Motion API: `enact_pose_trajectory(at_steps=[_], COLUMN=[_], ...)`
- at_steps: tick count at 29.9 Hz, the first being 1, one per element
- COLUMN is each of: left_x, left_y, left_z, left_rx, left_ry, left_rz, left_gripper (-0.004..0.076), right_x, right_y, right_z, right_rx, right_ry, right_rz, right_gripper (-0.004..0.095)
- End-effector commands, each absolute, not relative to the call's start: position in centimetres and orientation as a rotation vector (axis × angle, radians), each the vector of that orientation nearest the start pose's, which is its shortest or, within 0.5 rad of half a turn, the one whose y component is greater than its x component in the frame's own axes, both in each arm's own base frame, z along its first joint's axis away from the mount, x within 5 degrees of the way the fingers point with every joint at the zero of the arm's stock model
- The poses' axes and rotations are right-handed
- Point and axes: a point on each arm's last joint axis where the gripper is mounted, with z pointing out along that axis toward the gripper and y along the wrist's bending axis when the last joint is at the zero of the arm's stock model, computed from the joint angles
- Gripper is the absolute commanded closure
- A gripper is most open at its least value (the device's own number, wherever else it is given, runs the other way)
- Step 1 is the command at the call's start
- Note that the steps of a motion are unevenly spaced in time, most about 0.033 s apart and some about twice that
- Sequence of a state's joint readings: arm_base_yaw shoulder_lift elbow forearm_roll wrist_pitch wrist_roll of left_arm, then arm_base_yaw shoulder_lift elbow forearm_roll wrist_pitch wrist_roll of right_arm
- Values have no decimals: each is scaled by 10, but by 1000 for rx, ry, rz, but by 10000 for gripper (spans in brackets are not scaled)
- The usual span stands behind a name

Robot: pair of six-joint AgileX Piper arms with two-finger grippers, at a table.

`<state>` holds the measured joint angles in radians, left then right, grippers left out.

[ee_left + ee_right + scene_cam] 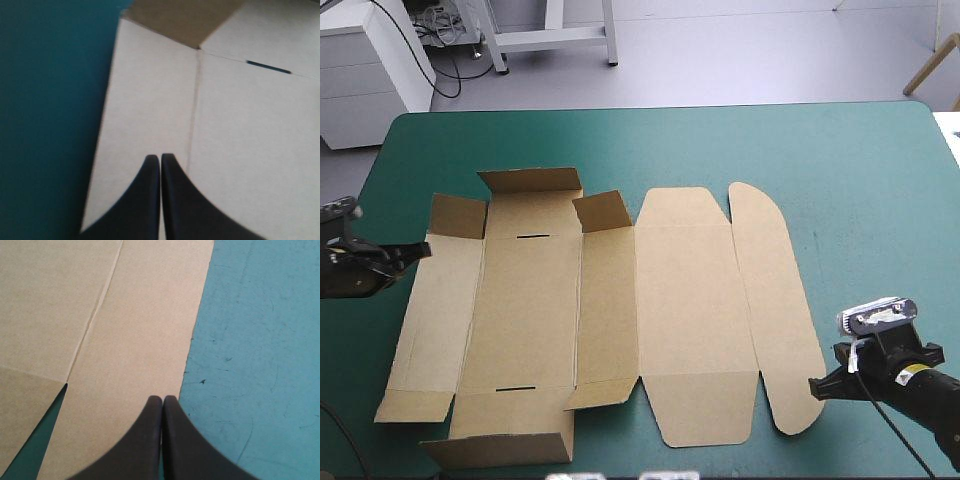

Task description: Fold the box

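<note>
brown box mostly flat on teal-green cover — left-end flaps raised

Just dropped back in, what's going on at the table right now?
The brown box is a cut sheet lying mostly flat on the teal-green cover, with a few flaps around its left half raised. The left gripper, fingers shut, is at the sheet's left edge near the far corner; the right gripper, also shut, is at the near end of the rounded right flap. Neither visibly grips the board; no walls are tucked yet.
</note>
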<state>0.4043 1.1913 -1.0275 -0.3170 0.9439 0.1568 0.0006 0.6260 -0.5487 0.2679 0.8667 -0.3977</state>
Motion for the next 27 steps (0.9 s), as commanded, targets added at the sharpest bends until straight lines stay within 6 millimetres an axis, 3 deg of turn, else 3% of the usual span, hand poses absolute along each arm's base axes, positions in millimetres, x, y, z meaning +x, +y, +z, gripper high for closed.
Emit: enact_pose_trajectory(at_steps=[1, 6, 10, 17, 27], left_x=[206, 180, 165, 163, 162], left_y=[94, 123, 127, 124, 127], left_z=[342, 339, 335, 328, 324], left_rx=[-503, -568, -382, -233, -230], left_ry=[2443, 2500, 2607, 2654, 2669], left_rz=[-159, -133, -128, -144, -92], left_gripper=[734, 734, 734, 734, 725], right_x=[109, 109, 109, 110, 111], right_y=[18, 18, 18, 18, 17], right_z=[289, 289, 289, 288, 286], right_rx=[-333, -333, -332, -326, -313], right_ry=[2291, 2291, 2289, 2278, 2264], right_rz=[132, 132, 132, 127, 126], right_gripper=[927, 927, 927, 927, 927])
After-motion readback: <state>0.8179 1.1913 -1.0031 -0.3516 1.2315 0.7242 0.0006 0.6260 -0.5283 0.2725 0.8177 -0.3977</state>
